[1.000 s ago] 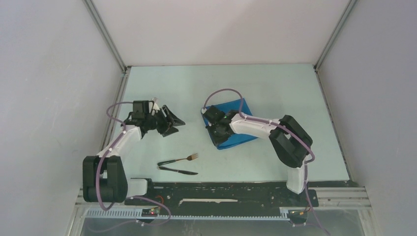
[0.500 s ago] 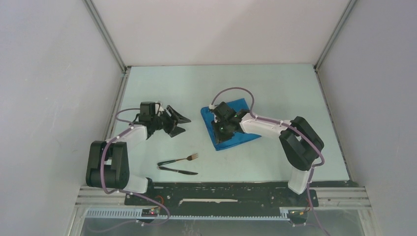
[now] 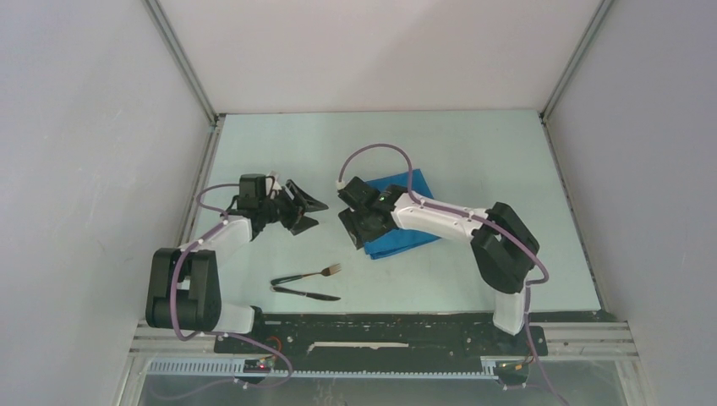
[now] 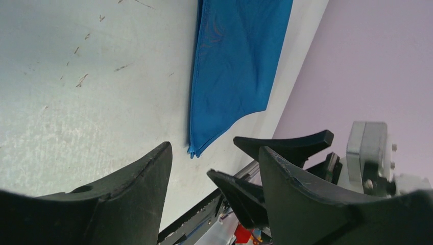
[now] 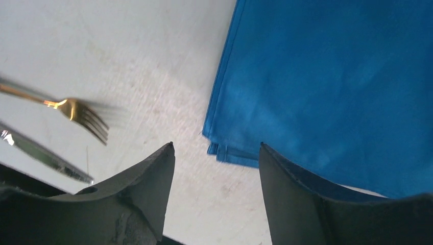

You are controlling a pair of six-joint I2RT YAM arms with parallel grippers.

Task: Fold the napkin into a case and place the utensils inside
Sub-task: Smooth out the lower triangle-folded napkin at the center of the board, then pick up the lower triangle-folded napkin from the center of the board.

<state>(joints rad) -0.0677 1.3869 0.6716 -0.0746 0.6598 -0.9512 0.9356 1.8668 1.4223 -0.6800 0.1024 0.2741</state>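
Right claw [image 5: 216, 147] opened, drew left | napkin [image 5: 327, 87] corner just beyond its tips | left claw [image 3: 303, 207] open too

Place: we read a robotics lab — an enclosed test cell.
Walls [image 3: 84, 169]: plain grey panels, aluminium framing [image 3: 182, 59].
Tabletop [image 3: 473, 144]: pale, left arm [image 3: 221, 235] and right arm [image 3: 440, 220] bolted on.

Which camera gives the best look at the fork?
The top view: the whole fork lies sharp, though small, beside the knife. The right wrist view catches only its blurred tines and part of the handle. The left wrist view misses it.
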